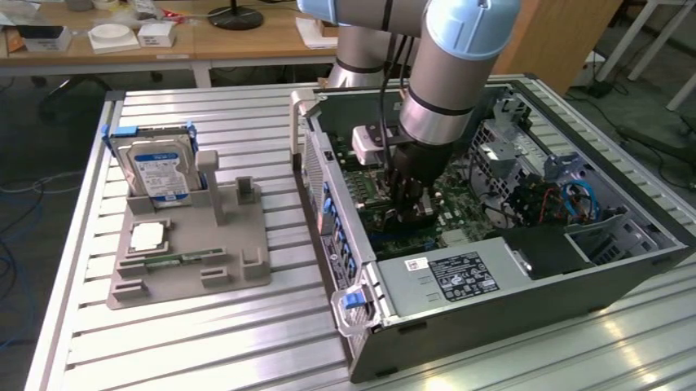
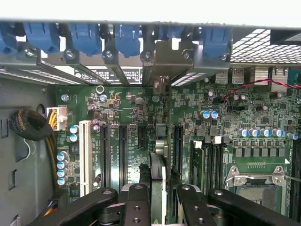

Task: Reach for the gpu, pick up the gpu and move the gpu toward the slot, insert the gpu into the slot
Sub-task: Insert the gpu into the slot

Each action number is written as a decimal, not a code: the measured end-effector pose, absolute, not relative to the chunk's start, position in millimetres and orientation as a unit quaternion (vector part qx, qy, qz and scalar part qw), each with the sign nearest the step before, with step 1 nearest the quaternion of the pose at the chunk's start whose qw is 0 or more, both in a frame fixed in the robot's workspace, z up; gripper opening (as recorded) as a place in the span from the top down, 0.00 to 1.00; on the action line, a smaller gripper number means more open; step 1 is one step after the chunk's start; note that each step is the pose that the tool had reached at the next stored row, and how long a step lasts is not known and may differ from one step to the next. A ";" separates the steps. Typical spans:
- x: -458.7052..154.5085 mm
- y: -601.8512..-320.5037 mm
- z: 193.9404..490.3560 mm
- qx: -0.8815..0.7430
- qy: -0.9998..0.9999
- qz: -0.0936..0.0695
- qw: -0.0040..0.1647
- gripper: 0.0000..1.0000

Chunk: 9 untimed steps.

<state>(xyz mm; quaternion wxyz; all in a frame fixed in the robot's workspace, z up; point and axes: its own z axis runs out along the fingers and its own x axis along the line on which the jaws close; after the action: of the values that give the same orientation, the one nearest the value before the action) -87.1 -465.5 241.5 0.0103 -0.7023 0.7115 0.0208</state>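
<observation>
We are seeing the gripper (image 2: 158, 197) partly closed, its fingers (image 2: 137, 207) clamping the gpu (image 2: 158, 176) edge-on just above the motherboard (image 2: 127, 108) inside the computer case (image 1: 511, 293). At the card's twelve o'clock, blue latches (image 2: 84, 37) are crowding the case wall. The slot itself we cannot make out beneath the card. Outside, a hard drive (image 1: 158, 167) is standing in a grey holder (image 1: 191, 252) on the table (image 1: 218, 342).

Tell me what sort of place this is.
Likely a robotics lab bench for PC assembly: an open computer case on a slatted aluminium table, a grey fixture holding a hard drive, cluttered desks behind.
</observation>
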 end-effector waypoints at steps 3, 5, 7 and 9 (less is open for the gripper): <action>-87.1 -465.5 241.0 -0.702 0.712 0.021 0.010 0.73; -87.1 -465.5 240.7 -0.702 0.712 0.021 0.010 0.73; -87.1 -465.5 240.6 -0.702 0.712 0.021 0.010 0.73; -87.1 -465.4 241.0 -0.702 0.712 0.021 0.011 0.73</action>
<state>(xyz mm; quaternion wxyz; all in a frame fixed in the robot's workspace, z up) -87.1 -465.4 241.0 0.0107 -0.7022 0.7115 0.0209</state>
